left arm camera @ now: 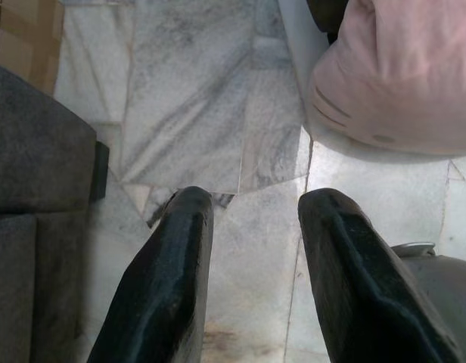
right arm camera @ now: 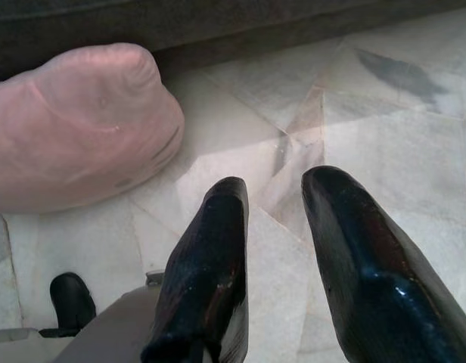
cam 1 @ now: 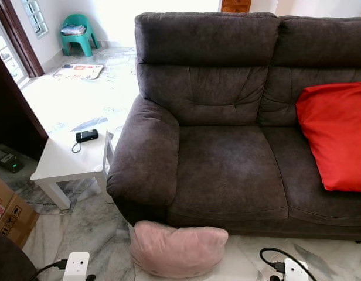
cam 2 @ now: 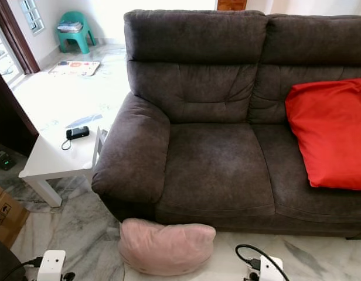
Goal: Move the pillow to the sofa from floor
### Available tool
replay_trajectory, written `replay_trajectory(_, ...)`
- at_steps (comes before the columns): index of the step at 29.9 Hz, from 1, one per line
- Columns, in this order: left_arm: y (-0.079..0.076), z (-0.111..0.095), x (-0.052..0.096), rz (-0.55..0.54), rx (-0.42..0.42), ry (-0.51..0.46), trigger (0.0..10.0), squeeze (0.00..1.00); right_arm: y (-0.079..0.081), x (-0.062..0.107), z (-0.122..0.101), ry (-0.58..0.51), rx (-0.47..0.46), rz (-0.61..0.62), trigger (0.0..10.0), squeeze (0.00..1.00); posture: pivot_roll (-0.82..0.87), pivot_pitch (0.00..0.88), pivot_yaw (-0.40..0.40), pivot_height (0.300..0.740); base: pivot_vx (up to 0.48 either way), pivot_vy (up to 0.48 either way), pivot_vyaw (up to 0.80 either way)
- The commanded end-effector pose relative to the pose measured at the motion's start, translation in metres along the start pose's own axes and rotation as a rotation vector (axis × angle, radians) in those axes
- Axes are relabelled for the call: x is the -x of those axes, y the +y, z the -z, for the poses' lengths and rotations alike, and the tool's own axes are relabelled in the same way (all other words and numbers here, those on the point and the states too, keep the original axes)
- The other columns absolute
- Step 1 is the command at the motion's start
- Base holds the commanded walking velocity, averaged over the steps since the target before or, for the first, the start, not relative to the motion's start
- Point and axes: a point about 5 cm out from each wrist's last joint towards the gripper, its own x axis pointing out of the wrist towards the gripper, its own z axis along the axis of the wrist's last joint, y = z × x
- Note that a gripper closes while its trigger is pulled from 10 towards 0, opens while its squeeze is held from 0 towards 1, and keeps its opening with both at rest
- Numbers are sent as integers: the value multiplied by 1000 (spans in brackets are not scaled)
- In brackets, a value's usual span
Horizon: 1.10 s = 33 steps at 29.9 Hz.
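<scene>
A pale pink pillow (cam 1: 177,249) lies on the marble floor, pressed against the front base of the dark grey sofa (cam 1: 227,170). The sofa's left seat cushion is bare. In the left wrist view my left gripper (left arm camera: 252,215) hangs open above the floor, apart from the pink pillow (left arm camera: 399,72). My right gripper (right arm camera: 274,193) is open too in the right wrist view, over bare tiles, with the pink pillow (right arm camera: 74,125) off to one side. Nothing sits between either pair of fingers.
A red cushion (cam 1: 336,134) leans on the sofa's right seat. A low white table (cam 1: 75,155) with a small black device (cam 1: 85,136) stands left of the armrest. Cardboard boxes (cam 1: 7,213) sit at far left. A green chair (cam 1: 79,32) is far back.
</scene>
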Motion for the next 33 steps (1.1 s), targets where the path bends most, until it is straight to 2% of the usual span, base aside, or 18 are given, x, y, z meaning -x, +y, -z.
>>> replay_trajectory(1,0,2,1,-8,18,1,10000,0,-2,0,0,-8,-11,6,10000,0,98,23,8,740,251,0,0)
replay_trajectory(10,0,-1,0,-5,6,-9,10000,0,-1,0,0,-4,-8,2,10000,0,101,12,7,740,265,0,0)
replay_trajectory(25,-3,-2,0,9,4,-16,10000,0,-1,0,1,4,-19,14,10000,0,107,22,7,740,0,0,0)
replay_trajectory(33,-3,0,0,6,24,-15,10000,0,-2,0,1,4,-22,11,10000,0,110,28,5,740,0,0,-555)
